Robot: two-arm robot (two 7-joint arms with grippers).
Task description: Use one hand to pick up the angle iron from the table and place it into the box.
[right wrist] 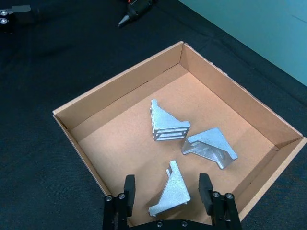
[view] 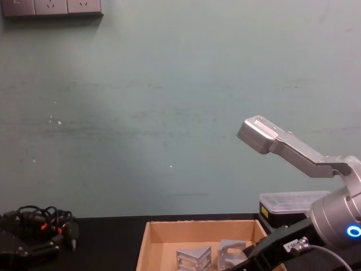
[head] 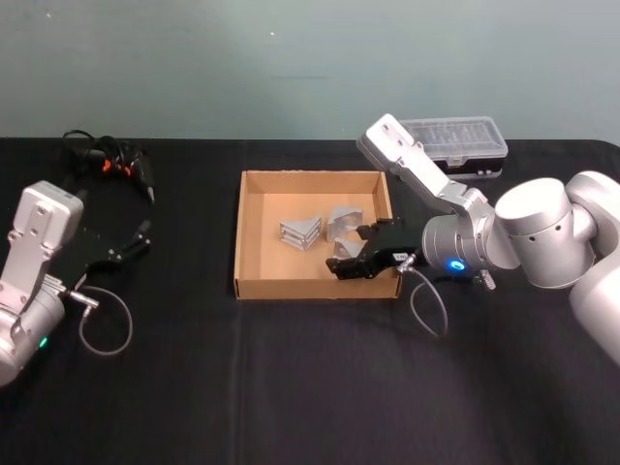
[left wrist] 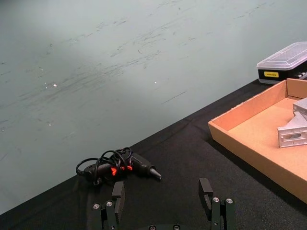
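Your right black gripper [right wrist: 165,199] hangs over the shallow brown cardboard box [head: 250,232] at its 4 o'clock corner, fingers spread wide, gripping nothing. A silver triangular angle iron [right wrist: 170,190] lies on the box floor between the fingers; two more [right wrist: 167,123] [right wrist: 209,146] sit toward 12. Left gripper [head: 121,250] idles open at 9 o'clock on the black table [head: 291,387].

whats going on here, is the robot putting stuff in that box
Yes. The right gripper is over the near right part of the cardboard box, fingers open, with an angle iron lying on the box floor between them. Two more angle irons lie deeper in the box. The left gripper hovers open over the black table at the left, near a black tool with a coiled cable. A clear-lidded plastic case sits behind the box.
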